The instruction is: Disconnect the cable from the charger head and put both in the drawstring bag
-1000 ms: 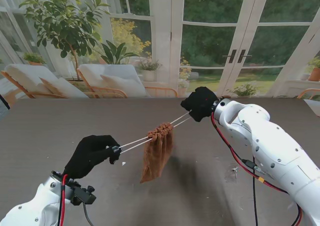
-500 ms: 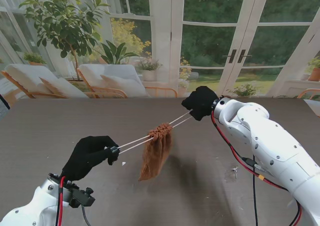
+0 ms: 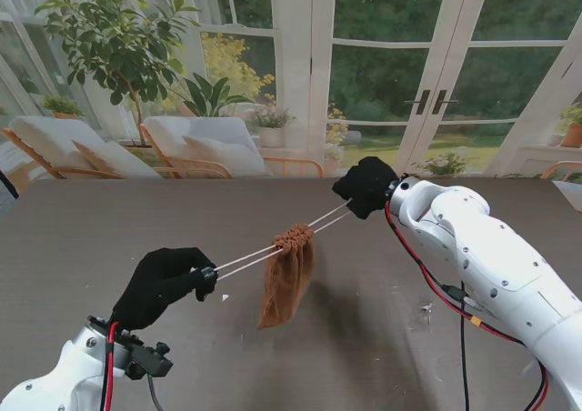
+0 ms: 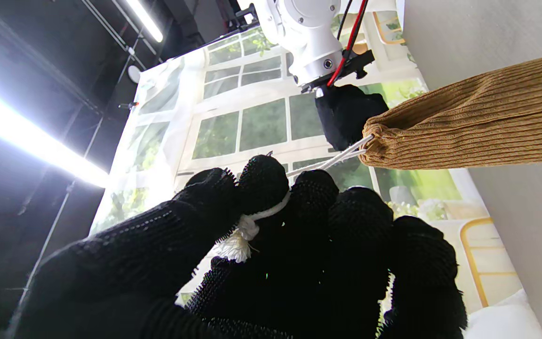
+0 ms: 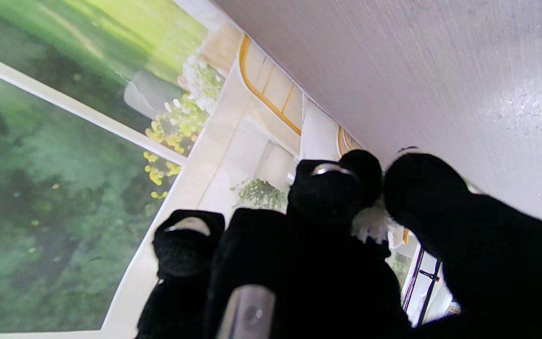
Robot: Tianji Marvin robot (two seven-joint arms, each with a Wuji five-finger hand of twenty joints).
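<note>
Stand view: one brown corduroy drawstring bag (image 3: 287, 278) hangs mid-frame on two taut white cords (image 3: 244, 259). Left hand (image 3: 164, 284) and right hand (image 3: 365, 186) each clench cord ends.

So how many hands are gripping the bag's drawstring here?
2. The left hand pinches the knotted cord end nearer to me, on the left; the right hand holds the other end farther away. The bag hangs between them.
</note>
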